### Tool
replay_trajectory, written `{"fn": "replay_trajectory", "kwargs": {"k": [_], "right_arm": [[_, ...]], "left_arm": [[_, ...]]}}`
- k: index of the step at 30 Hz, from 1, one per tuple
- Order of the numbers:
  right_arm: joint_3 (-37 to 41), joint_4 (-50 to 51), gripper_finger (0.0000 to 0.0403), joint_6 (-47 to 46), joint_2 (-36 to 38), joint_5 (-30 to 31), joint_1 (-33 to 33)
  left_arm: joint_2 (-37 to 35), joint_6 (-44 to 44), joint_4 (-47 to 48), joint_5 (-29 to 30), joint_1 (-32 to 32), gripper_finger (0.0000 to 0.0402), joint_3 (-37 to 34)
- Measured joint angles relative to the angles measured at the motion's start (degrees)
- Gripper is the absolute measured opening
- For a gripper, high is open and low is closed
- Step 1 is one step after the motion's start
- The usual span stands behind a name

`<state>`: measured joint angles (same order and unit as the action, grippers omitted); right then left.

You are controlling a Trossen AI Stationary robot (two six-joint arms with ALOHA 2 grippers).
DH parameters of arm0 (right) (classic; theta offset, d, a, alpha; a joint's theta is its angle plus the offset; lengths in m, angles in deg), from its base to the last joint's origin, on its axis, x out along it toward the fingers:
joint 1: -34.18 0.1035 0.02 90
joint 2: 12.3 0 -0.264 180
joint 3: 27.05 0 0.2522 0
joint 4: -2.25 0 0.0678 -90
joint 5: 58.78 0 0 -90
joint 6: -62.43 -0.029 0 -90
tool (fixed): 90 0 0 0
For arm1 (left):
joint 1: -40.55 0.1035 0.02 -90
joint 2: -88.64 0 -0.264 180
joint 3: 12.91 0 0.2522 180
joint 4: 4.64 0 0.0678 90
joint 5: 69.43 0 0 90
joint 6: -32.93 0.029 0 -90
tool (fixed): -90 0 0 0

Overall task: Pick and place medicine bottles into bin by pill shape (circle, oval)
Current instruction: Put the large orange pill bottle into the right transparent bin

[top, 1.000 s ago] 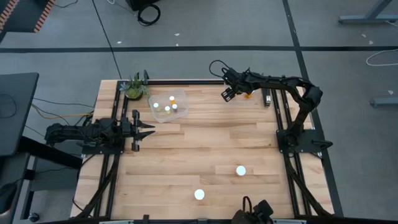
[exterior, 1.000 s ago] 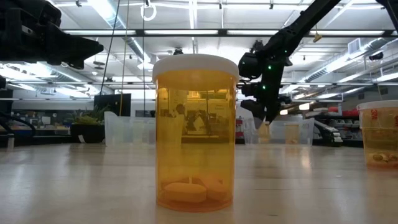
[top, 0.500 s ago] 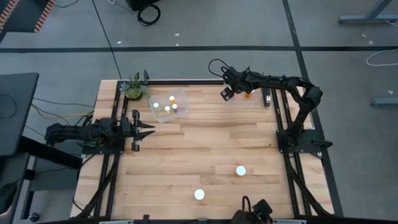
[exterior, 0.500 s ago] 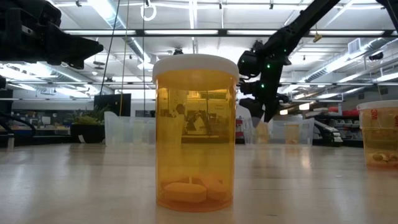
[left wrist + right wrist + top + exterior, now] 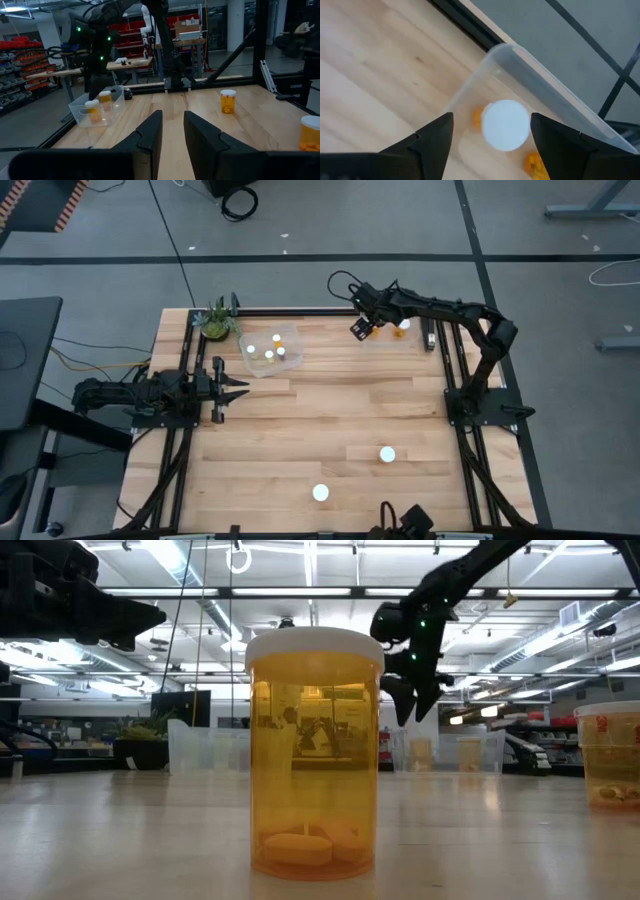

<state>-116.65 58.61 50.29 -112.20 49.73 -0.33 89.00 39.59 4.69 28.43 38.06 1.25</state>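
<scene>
right gripper (image 5: 490, 132) spread wide, empty, over bottle (image 5: 506, 124) inside clear bin (image 5: 555, 95) at table's far edge. left gripper (image 5: 172, 132) slightly open, parked left.

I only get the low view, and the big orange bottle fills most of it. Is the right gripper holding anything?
Observer: No. The right gripper has open, empty jaws, up near the table's far edge.
Operator: What is below it there?
Observer: A clear plastic bin. The right wrist view shows a white-capped orange medicine bottle standing inside it.
Operator: And the left arm?
Observer: The left gripper waits at the table's left side, with its jaws slightly open and empty.
</scene>
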Motion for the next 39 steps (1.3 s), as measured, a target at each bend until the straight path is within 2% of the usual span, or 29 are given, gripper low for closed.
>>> {"fn": "replay_trajectory", "kwargs": {"k": [5,11,15,23,32,39], "right_arm": [[-4.64,2.64,0.0273,0.0,0.02,-1.38,4.5],[-6.27,2.34,0.0273,1.01,0.02,-11.37,12.05],[-6.25,2.23,0.0273,-0.08,0.02,-14.56,18.41],[-6.23,0.26,0.0272,-0.95,0.02,-14.78,33.64],[-6.23,-1.58,0.0272,-7.1,0.02,-13.7,47.81],[-6.17,3.18,0.0272,-12.55,0.02,-7.57,56.09]], "left_arm": [[0.0,0.0,0.01,0.0,0.0,0.0091,0.02],[0.0,0.0,0.01,0.0,0.0,0.0095,0.0],[0.0,0.0,-0.01,0.0,-0.01,0.009,0.0],[-0.02,0.0,-0.01,0.0,0.01,0.0091,0.01],[0.0,0.01,0.01,0.0,0.0,0.0093,0.0],[0.0,0.0,-0.01,0.0,0.01,0.0087,0.0]]}}
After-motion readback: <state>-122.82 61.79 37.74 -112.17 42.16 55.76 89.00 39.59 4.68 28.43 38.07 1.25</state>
